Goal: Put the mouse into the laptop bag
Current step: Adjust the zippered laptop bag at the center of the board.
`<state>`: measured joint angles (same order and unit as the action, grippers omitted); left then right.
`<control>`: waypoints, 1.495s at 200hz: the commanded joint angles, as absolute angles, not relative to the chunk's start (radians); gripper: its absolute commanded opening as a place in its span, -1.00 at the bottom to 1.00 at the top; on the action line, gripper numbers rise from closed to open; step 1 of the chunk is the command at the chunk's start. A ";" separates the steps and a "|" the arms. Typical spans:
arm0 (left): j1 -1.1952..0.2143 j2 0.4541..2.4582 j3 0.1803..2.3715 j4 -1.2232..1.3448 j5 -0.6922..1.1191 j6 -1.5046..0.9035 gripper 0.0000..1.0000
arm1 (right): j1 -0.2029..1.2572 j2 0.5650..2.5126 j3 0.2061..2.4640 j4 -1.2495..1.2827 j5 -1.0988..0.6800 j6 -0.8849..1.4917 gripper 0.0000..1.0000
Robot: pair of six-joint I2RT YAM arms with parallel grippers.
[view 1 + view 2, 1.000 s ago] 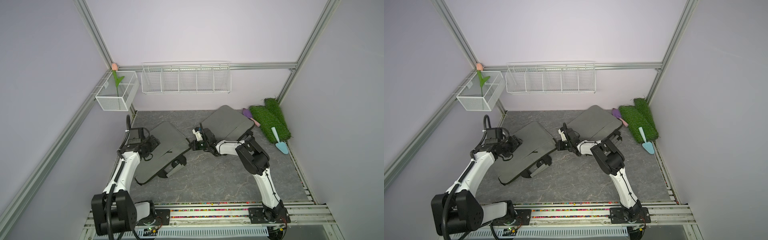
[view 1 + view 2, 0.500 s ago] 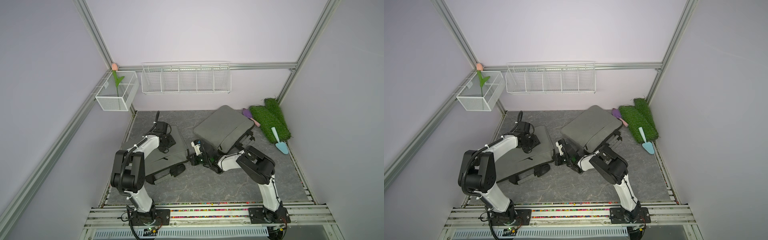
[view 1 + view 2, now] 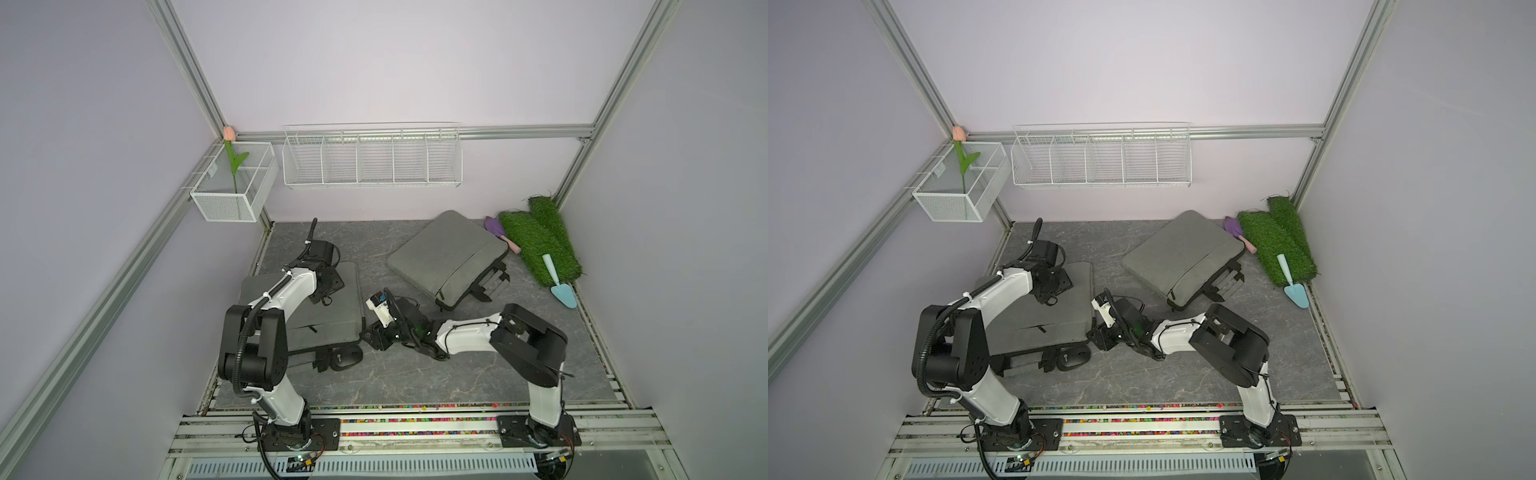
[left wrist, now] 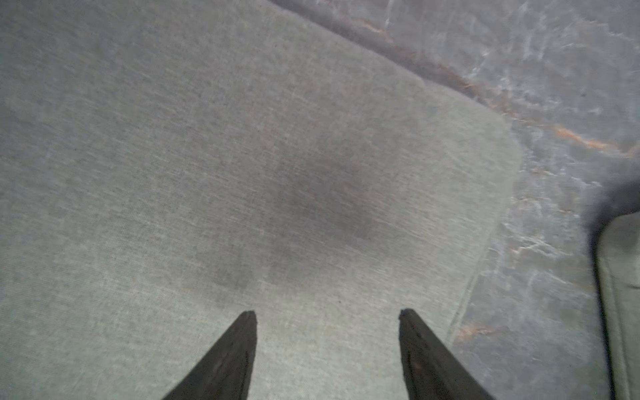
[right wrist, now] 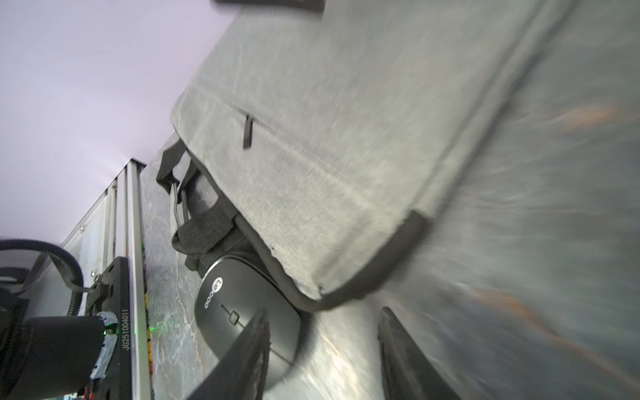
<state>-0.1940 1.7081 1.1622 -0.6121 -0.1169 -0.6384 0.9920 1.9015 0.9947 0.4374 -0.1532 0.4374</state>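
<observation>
Black oval wireless mouse [image 5: 242, 308] on floor [image 3: 395, 382], touching handle-side edge of grey fabric laptop bag [image 5: 346, 138], not inside. Right gripper [image 5: 323, 311] fingers apart, empty, beside mouse; left gripper [image 4: 327, 313] wide, empty, over bag. Step: positioning bag. Next: right gripper to bag's right front corner, left to front edge by zip.

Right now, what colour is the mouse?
The mouse is black; the right wrist view shows it best.

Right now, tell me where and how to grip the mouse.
Probably pinch the mouse across its long sides, at the end away from the laptop bag's strap, coming down from above: it lies flat, close against the bag's edge.
</observation>
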 commanded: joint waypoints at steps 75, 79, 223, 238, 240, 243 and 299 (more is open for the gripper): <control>-0.185 1.814 1.129 -0.586 -0.088 -0.641 0.24 | 0.924 1.954 1.129 0.140 -0.101 0.037 -0.10; -0.185 1.812 1.128 -0.583 -0.083 -0.641 0.24 | 0.925 1.952 1.127 0.145 -0.106 0.037 -0.10; -0.163 0.831 0.815 -0.645 -0.200 -0.721 0.98 | 0.974 2.210 1.264 0.373 -0.247 0.520 -0.05; -0.161 0.725 0.786 -0.669 -0.213 -0.737 1.00 | 0.960 2.212 1.274 0.345 -0.231 0.516 -0.30; -0.161 0.713 0.782 -0.672 -0.213 -0.738 1.00 | 0.957 2.210 1.273 0.343 -0.228 0.515 -0.34; -0.161 0.698 0.778 -0.676 -0.214 -0.742 1.00 | 0.951 2.208 1.271 0.339 -0.225 0.513 -0.40; -0.154 0.688 0.785 -0.774 -0.167 -0.715 1.00 | 0.697 2.213 1.544 -0.098 -0.282 0.325 -0.87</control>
